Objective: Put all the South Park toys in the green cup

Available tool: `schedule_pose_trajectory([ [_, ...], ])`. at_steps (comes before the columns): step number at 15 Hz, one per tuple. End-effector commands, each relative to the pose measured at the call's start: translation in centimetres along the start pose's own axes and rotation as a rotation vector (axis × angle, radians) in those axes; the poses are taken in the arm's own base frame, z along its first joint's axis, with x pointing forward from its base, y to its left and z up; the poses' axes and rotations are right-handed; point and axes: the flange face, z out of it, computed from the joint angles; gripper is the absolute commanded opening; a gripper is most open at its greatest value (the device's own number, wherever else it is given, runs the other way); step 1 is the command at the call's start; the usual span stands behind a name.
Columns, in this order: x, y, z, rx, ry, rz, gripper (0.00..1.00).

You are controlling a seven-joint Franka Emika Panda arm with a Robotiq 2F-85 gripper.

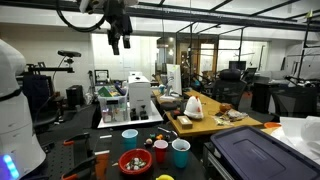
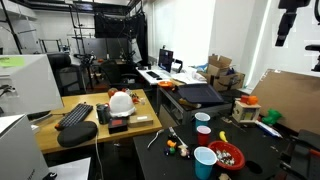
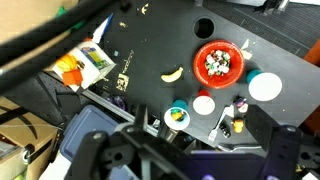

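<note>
Gripper: the gripper (image 1: 120, 44) hangs high above the scene, close to the ceiling pipes, with its fingers pointing down. It also shows at the top edge of an exterior view (image 2: 284, 38) and as a dark blur along the bottom of the wrist view (image 3: 190, 160).
Grip: the fingers are spread wide and hold nothing.
Green cup: the green cup (image 3: 177, 116) stands upright on the black table (image 3: 150, 40), far below the hand. In the wrist view it is the cup nearest the fingers. Something small and yellow lies inside it, too blurred to name. In an exterior view it stands toward the table's far edge.
Red cup: the red cup (image 3: 204, 104) (image 1: 161, 152) stands upright just beside the green cup, a little farther from the hand.
Toys: two small toy figures (image 3: 238, 105) stand on the table just beside the red cup, outside every cup.
Red bowl: the red bowl (image 3: 218, 62) sits beyond the red cup, filled with small mixed pieces.
Light-blue cup: the light-blue cup (image 3: 265, 87) is wide and upright, near the bowl.
Banana: the banana (image 3: 172, 74) lies flat on the table, apart from the cups.
</note>
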Motion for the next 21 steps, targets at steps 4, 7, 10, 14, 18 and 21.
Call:
schedule_pose_trajectory([
  [4,0.0,0.0,-0.1,0.0,-0.001,0.0,1.0],
  [7,0.0,0.0,-0.1,0.0,-0.001,0.0,1.0],
  [10,0.0,0.0,-0.1,0.0,-0.001,0.0,1.0],
  [14,0.1,-0.1,0.0,-0.01,-0.008,-0.01,1.0],
  [18,1.4,-1.3,0.2,-0.014,-0.001,-0.072,1.0],
  [21,3.4,-3.2,0.9,-0.003,0.014,-0.136,1.0],
])
